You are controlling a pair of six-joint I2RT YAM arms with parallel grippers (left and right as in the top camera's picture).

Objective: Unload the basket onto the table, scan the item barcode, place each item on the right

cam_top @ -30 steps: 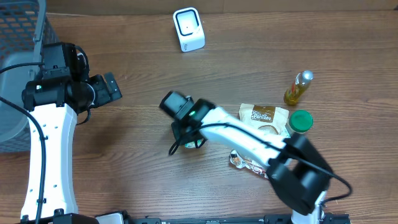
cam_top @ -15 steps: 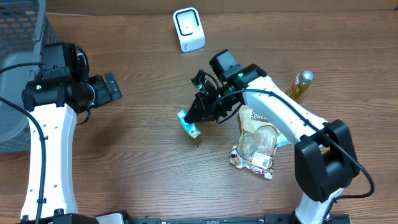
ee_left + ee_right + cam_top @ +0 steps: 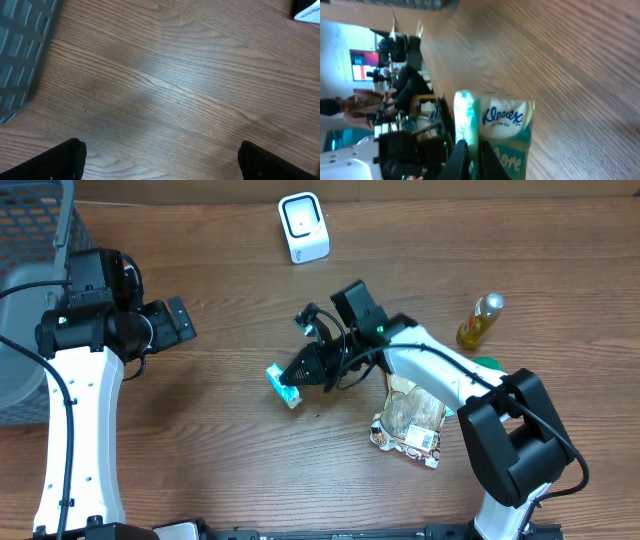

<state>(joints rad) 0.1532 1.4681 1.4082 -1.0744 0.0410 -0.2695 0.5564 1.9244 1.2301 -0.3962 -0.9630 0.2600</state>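
Note:
A teal Kleenex tissue pack (image 3: 282, 385) hangs just above the wooden table near its middle. My right gripper (image 3: 298, 370) is shut on its edge. In the right wrist view the pack (image 3: 502, 125) fills the lower middle, pinched by one thin side between the black fingertips of the right gripper (image 3: 474, 162). The white barcode scanner (image 3: 303, 227) stands at the back of the table, well apart from the pack. No barcode shows on the pack. My left gripper (image 3: 172, 321) hovers open at the left, and in its wrist view the left gripper (image 3: 160, 167) has only bare wood between its fingers.
A grey basket (image 3: 30, 240) sits at the far left edge. At the right are a yellow oil bottle (image 3: 480, 320), a green-lidded jar (image 3: 487, 366) and a clear snack bag (image 3: 410, 415) partly under my right arm.
My right arm has lifted the tissue pack, then shifted it a little left. The left arm has not moved.

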